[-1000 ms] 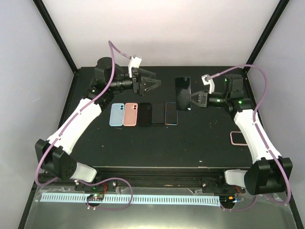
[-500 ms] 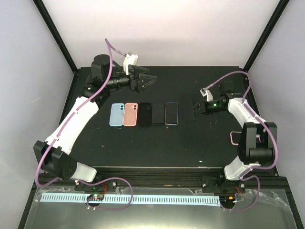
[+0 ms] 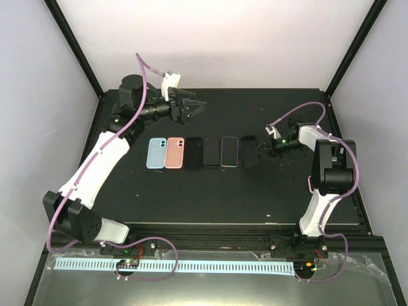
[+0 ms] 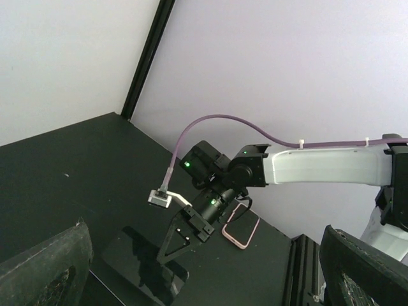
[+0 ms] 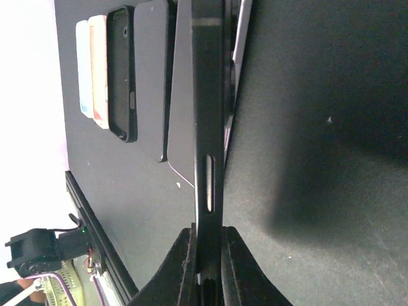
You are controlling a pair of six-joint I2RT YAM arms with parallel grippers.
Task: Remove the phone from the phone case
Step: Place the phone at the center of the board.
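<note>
Now my right gripper [image 3: 261,149] is pinching the black phone [image 3: 248,157] at the row's [image 3: 193,153] 3 o'clock end; my left gripper [image 3: 192,107] is gaping wide.

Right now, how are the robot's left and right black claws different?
The left gripper is wide open and empty; the right gripper is shut on the edge of a thin black phone. The left gripper hangs raised over the black table's far side; the right gripper sits low, further right. Both have two black fingers.
</note>
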